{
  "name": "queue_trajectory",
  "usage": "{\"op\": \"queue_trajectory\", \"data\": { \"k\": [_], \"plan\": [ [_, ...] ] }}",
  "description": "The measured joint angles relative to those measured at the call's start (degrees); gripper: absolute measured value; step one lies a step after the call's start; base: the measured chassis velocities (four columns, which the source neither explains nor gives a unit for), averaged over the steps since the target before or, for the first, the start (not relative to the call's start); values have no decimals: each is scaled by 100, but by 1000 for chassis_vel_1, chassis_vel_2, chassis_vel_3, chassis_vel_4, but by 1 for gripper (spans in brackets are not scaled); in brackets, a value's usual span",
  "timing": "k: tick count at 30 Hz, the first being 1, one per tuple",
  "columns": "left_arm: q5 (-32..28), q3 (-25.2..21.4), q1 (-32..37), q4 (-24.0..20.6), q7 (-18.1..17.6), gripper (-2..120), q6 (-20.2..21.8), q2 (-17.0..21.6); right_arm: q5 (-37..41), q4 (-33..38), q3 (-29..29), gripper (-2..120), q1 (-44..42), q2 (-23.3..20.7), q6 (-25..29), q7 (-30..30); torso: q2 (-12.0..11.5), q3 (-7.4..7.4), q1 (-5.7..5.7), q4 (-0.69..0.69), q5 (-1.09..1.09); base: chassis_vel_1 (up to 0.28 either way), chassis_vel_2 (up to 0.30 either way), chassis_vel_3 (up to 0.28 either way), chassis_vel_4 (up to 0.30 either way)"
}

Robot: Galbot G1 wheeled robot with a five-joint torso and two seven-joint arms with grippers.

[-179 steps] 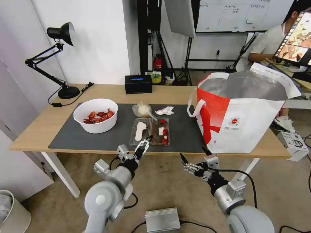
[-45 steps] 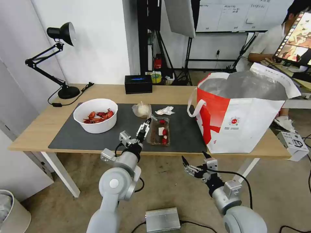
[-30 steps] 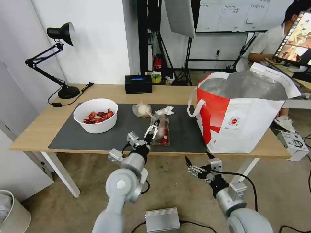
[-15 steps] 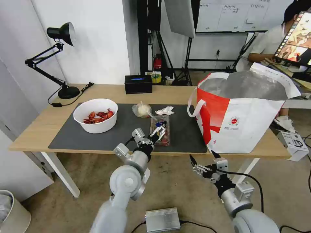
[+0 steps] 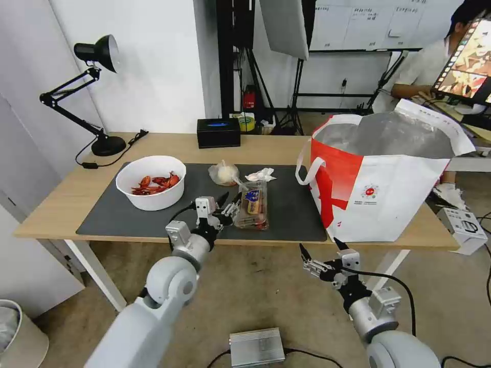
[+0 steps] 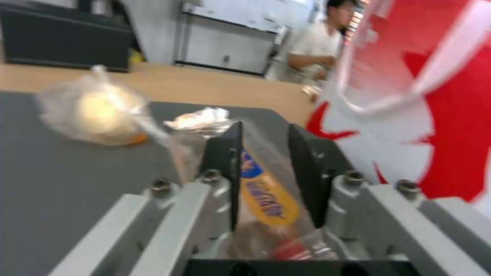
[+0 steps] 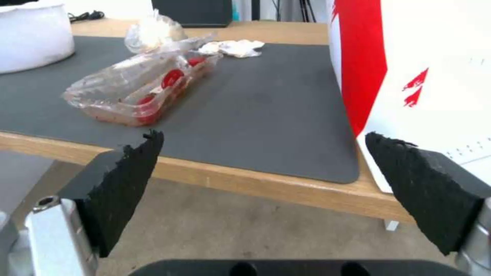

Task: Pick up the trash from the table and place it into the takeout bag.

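We are working on the clear plastic clamshell tray, which is lying on the dark grey mat of the table with its lid folded shut, so that the blue-and-yellow label faces up. Our left gripper is sitting above the tray's left long edge, reaching in from the robot's side. In the left wrist view the left gripper is showing its two dark jaws standing a little apart with the tray's clear plastic and label between them; we judge them to be closing in the air above the tray, not around its edge.

The tray's long axis is running away from us, front edge toward the table's near side, far end pointing at the crumpled white tissue and the knotted clear bag. The takeout bag is standing well apart to the tray's right, its mouth open upward, so any carry has to go rightward and up over the rim.

Our right gripper is hanging in front of the table's near edge with its jaws wide apart, holding nothing. It is nearer to the bag, but the left one is the nearer to the tray.
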Motion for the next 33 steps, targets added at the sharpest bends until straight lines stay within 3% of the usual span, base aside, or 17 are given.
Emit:
{"op": "queue_trajectory", "data": {
  "k": [5, 7, 9, 17, 21, 28, 33],
  "plan": [
    [-124, 242, -387, 262, 487, 1, -153, 350, -15, 28, -19, 100, -10, 25, -10, 0, 0, 0, 0, 0, 0, 0, 0, 0, 0],
    [-154, 287, -452, 294, 548, 0, -162, 395, -16, 28, -19, 100, -11, 25, -12, -1, 0, 0, 0, 0, 0, 0, 0, 0, 0],
    [-382, 616, -801, 525, 746, 0, -192, 613, 16, 28, -16, 100, -1, 33, -14, -2, 0, 0, 0, -1, 1, 0, 0, 0, 0],
    [-696, 1317, -1364, 1170, 840, 0, -217, 655, 958, 23, 16, 100, 126, -24, -16, 75, 0, 0, 0, 0, 1, 0, 0, 0, 0],
    [-702, 1767, -1724, 1472, 888, 0, -285, 434, 2087, 194, 198, 100, 197, -115, -142, 241, 0, 0, 0, -5, 1, 0, 0, 0, 0],
    [-712, 1802, -1753, 1480, 803, 0, -295, 374, 3245, 226, 170, 100, 498, -260, -417, 512, -1, 0, 0, 0, 1, 0, 0, 0, 0],
    [-721, 1729, -1701, 1435, 724, 0, -295, 419, 3360, 172, 155, 100, 559, -289, -449, 549, -1, 0, 0, 0, 1, 0, 0, 0, 0]
  ]
}}
